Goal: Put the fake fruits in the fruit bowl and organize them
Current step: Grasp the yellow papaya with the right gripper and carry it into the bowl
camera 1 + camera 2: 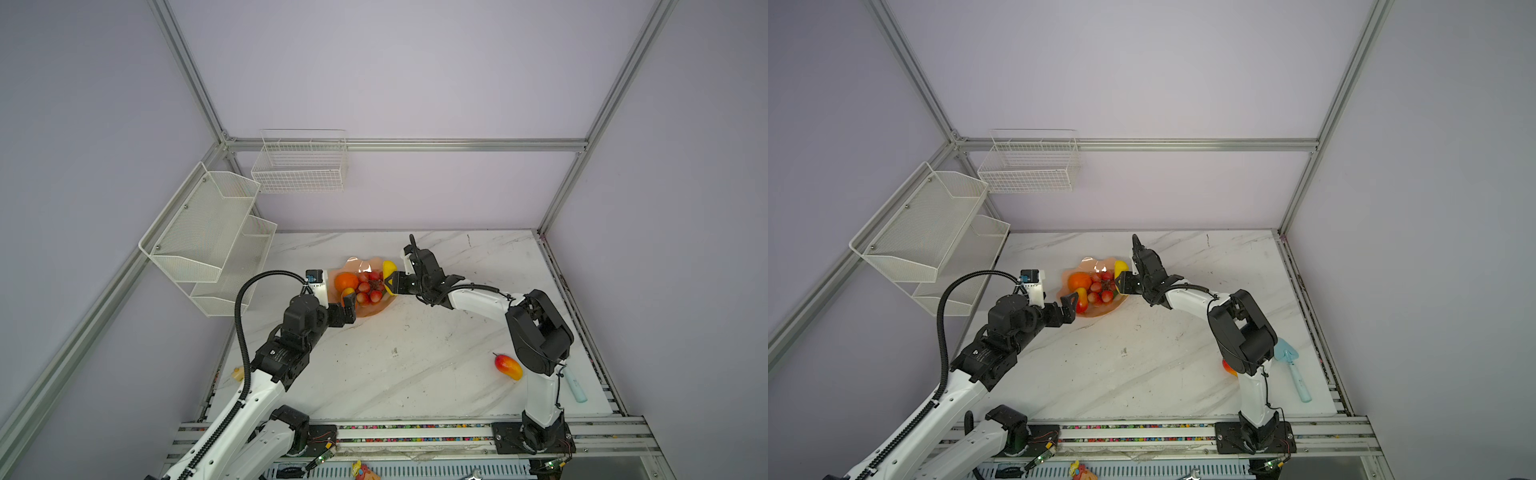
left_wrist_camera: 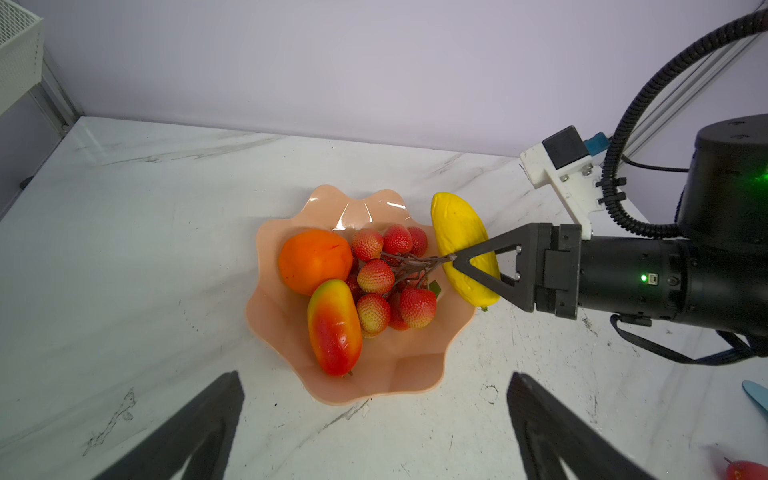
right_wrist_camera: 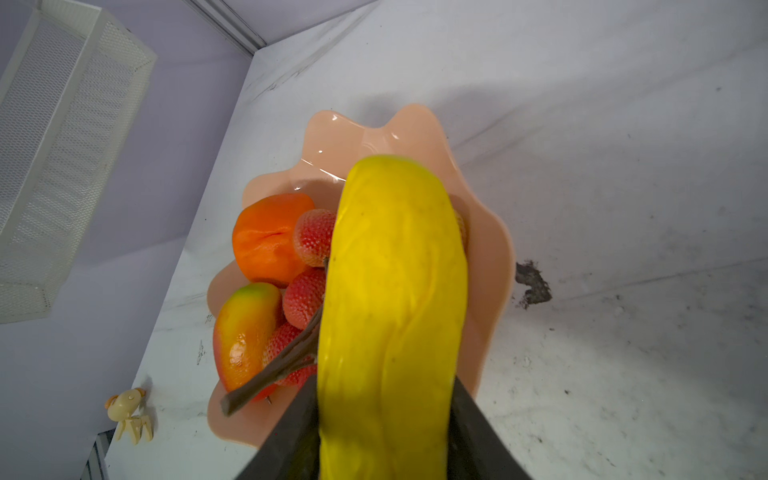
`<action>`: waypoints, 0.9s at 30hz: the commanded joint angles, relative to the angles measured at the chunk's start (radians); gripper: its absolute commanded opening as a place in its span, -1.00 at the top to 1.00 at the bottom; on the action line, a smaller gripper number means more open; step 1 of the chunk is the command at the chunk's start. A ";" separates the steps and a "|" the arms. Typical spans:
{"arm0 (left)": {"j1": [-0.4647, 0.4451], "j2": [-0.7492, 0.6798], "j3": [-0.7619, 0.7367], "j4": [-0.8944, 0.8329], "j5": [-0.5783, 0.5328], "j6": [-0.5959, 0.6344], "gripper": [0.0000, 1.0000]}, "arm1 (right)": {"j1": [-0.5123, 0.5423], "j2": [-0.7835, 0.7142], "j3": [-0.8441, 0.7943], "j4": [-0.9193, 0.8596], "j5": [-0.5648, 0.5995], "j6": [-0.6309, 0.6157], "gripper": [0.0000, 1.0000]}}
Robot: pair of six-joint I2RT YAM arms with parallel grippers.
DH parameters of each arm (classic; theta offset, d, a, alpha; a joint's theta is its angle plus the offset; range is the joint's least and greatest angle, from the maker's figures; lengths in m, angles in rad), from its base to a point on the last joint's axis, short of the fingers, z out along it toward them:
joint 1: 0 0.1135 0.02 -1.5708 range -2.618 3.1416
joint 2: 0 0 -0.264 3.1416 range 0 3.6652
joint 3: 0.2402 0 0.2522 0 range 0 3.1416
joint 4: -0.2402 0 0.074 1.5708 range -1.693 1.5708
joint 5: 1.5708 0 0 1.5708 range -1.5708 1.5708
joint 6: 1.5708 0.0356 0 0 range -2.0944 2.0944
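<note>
The peach-pink fruit bowl (image 2: 395, 374) stands at the table's back middle. In it lie the orange (image 2: 314, 261), the red lychees (image 2: 386, 278) and one red-and-yellow mango (image 2: 334, 328). My right gripper (image 2: 457, 257) is shut on the yellow oblong fruit (image 3: 395, 311) and holds it over the bowl's right rim (image 1: 388, 269), beside the lychee stem. At the bowl's near left rim my left gripper (image 2: 374, 376) stands open with nothing between its fingers (image 1: 348, 305). A second mango (image 1: 508, 366) lies on the table by the right arm's base.
A beige toy figure (image 1: 237, 373) stands at the table's left edge. A light blue utensil (image 1: 1292, 370) lies at the right edge. A white mesh shelf (image 1: 208, 237) hangs on the left wall, a wire basket (image 1: 299, 166) on the back wall.
</note>
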 commanded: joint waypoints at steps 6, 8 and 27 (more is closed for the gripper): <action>0.010 -0.005 -0.034 0.017 0.022 -0.011 -1.00 | 0.000 0.043 0.051 0.019 0.013 0.028 0.02; 0.009 -0.005 -0.035 0.014 0.025 -0.012 -1.00 | 0.000 0.056 0.063 0.008 0.012 0.025 -0.02; 0.008 0.029 -0.060 0.140 0.285 0.026 -1.00 | 0.000 -0.141 -0.016 -0.152 0.211 0.001 -0.48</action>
